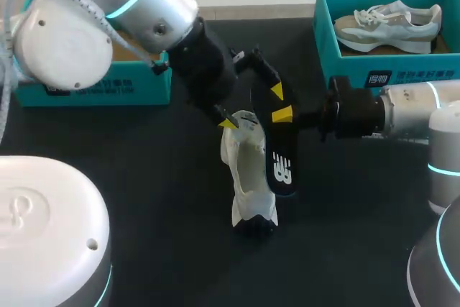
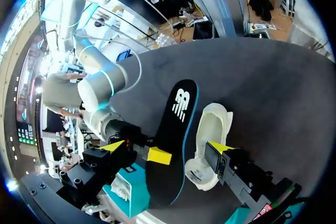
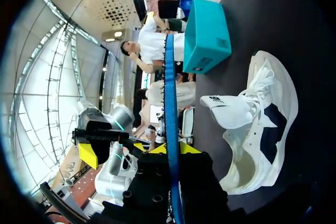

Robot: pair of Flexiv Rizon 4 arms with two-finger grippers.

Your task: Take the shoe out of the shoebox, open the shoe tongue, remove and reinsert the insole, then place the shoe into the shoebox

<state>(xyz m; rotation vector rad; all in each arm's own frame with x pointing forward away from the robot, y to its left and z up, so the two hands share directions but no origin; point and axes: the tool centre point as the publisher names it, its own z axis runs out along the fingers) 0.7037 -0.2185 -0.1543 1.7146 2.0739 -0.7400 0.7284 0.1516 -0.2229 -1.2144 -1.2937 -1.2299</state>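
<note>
Left fingers (image 1: 228, 124) spread wide, in the air well above shoe (image 1: 248, 177), probably coming to the insole; right fingers (image 3: 190, 148) pinch insole (image 2: 176, 129) beside shoe, likely ready for reinsertion.

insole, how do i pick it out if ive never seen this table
On the black table, find the white shoe in the middle. The insole is just beside it, pinched in the right gripper: a flat black strip with a white logo and blue edge.

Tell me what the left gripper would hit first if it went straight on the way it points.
The insole: the left gripper points right at it and looks close, though depth is unclear.
</note>
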